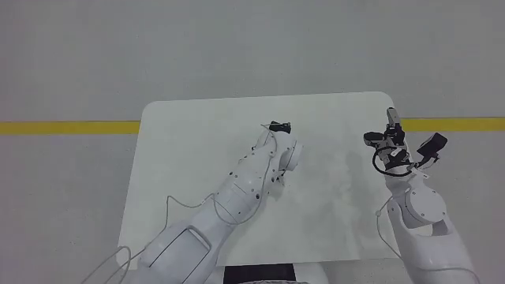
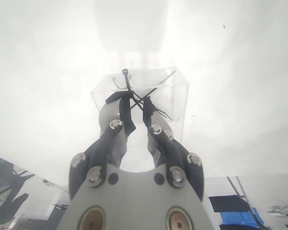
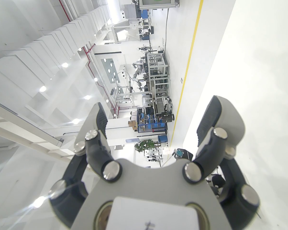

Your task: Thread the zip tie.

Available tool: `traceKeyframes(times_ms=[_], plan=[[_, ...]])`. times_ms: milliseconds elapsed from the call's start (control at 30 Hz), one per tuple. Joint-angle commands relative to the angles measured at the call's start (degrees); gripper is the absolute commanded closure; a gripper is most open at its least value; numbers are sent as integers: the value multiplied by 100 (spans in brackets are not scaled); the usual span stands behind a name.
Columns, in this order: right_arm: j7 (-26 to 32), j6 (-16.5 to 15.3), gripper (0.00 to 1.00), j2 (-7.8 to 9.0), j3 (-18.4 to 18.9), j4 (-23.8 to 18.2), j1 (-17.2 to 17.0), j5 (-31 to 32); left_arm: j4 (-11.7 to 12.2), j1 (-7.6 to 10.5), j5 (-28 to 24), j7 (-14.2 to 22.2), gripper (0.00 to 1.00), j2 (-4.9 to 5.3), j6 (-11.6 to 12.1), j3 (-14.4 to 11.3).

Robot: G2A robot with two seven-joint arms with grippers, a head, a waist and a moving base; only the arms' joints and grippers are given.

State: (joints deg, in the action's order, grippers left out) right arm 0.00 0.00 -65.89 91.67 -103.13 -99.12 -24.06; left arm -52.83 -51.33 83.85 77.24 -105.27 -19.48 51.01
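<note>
Several black zip ties stand and cross inside a small clear box [image 2: 180, 101] on the white table [image 1: 197, 150]. One zip tie [image 2: 126, 78] stands upright with its head on top. My left gripper [image 2: 137, 99] reaches down into the box, its fingers [image 2: 124, 111] open only a narrow gap, with crossed ties lying in that gap and the upright tie against one tip. In the top view the left gripper [image 1: 279, 127] is near the table's middle. My right gripper [image 3: 156, 108] is open and holds nothing, at the table's right edge [image 1: 381, 126].
The table's top is bare white around the box, with free room on all sides. Yellow floor lines [image 1: 71, 127] run past the table. A factory hall with machines [image 3: 156, 72] lies beyond the right gripper.
</note>
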Motion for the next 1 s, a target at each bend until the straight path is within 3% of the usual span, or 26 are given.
traceKeyframes(times_ms=[0,133,300,400,600,733,967], plan=[[0,0,0,0,0,0,0,0,39,25,-51,-31,92,-3,0,7],[0,0,0,0,0,0,0,0,106,67,-118,-70,100,-6,0,1],[0,0,0,0,0,0,0,0,124,95,-175,-79,100,4,0,1],[0,0,0,0,0,0,0,0,14,89,-161,-21,100,24,0,11],[0,0,0,0,0,0,0,0,-481,-58,-87,145,100,113,89,104],[0,0,0,0,0,0,0,0,-982,-279,4,241,100,203,243,189],[0,0,0,0,0,0,0,0,-1634,-615,-125,241,100,348,596,397]])
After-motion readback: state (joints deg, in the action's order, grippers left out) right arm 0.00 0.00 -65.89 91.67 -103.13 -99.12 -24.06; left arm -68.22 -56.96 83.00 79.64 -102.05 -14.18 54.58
